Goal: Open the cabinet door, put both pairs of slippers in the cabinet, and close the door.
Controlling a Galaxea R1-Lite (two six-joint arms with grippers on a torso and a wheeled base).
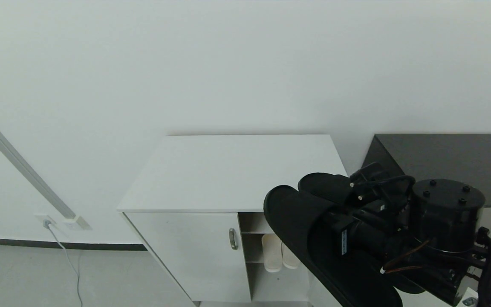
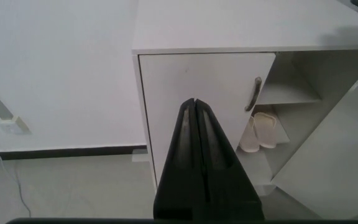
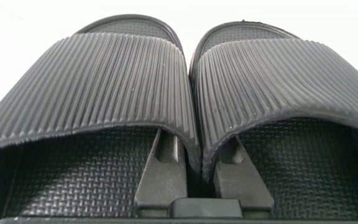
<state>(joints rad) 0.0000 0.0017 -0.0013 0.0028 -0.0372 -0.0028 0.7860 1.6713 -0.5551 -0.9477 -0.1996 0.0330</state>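
A pale, straight wall strip (image 1: 19,164) runs slantwise down the white wall at 9 o'clock in the head view. At its lower end sits a wall socket (image 1: 46,221), and a thin grey cable (image 1: 68,260) hangs from it to the floor.

In the middle stands the white cabinet (image 1: 232,170), boxy, with a flat, smooth top. Its closed door (image 1: 186,251) covers the left half and carries a short curved metal handle (image 1: 232,238) at its inner edge. The left gripper (image 2: 195,102), seen from its wrist camera, points at this closed door, its two dark tapered fingers pressed together with nothing between them.

At 3 o'clock of the handle the cabinet is open, showing thin white shelves. A pair of white slippers (image 1: 279,253), smooth and rounded, stands side by side on the lower level. The open door (image 2: 347,149) swings out on the cabinet's right side.

At 4 o'clock in the head view, in front of the open half and partly covering it, the right arm holds up a pair of black slippers (image 1: 301,217). They look rubbery, with ribbed straps and a fine bumpy footbed. The right gripper (image 3: 201,180) has one finger inside each slipper, under the strap, squeezing the two inner side walls together.

At 2 o'clock, just beside the cabinet, lies a flat dark grey surface (image 1: 450,162).
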